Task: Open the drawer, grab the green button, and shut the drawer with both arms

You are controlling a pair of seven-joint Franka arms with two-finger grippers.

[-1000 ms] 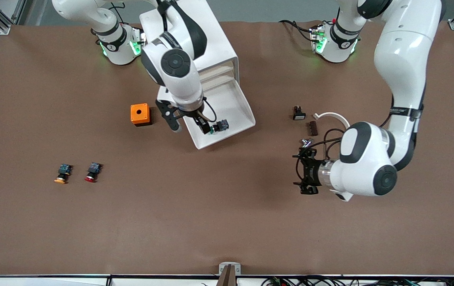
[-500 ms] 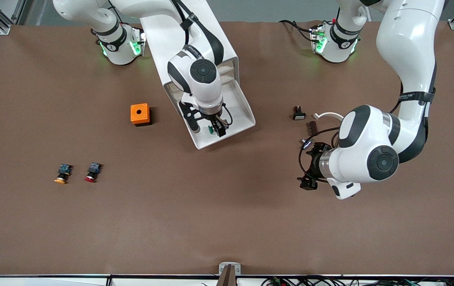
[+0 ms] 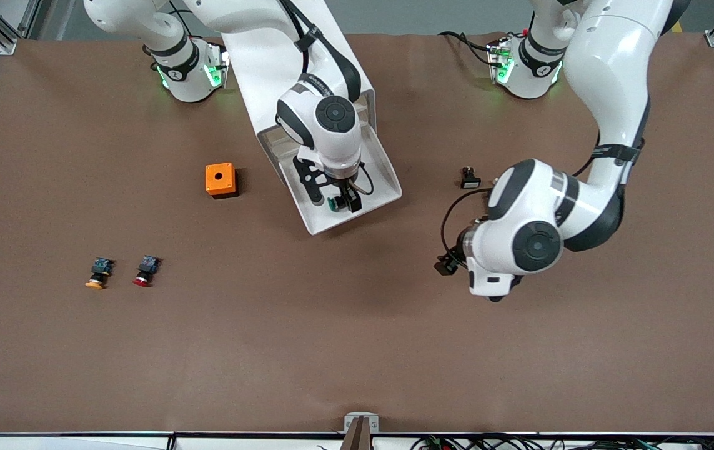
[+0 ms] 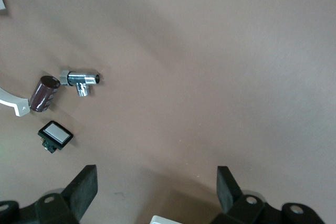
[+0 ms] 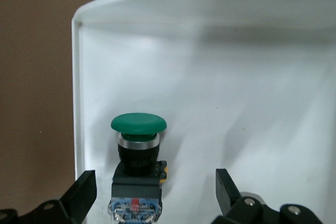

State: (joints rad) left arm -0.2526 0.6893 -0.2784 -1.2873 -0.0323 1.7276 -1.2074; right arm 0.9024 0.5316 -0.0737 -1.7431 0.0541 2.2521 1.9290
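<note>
Taking step: the right claw [image 3: 343, 201], fingers apart, straddles the green button [image 5: 138, 141] in the open drawer [image 3: 388, 178], mid-bench near the bases' edge. Next: clamp, lift. Left claw [image 4: 157, 195] moves, spread.

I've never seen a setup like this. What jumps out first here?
The right pincer hangs open over the pulled-out white drawer, with the green button lying in the drawer between its fingers. The left pincer, also open, hovers over bare brown table toward the left arm's end.
</note>
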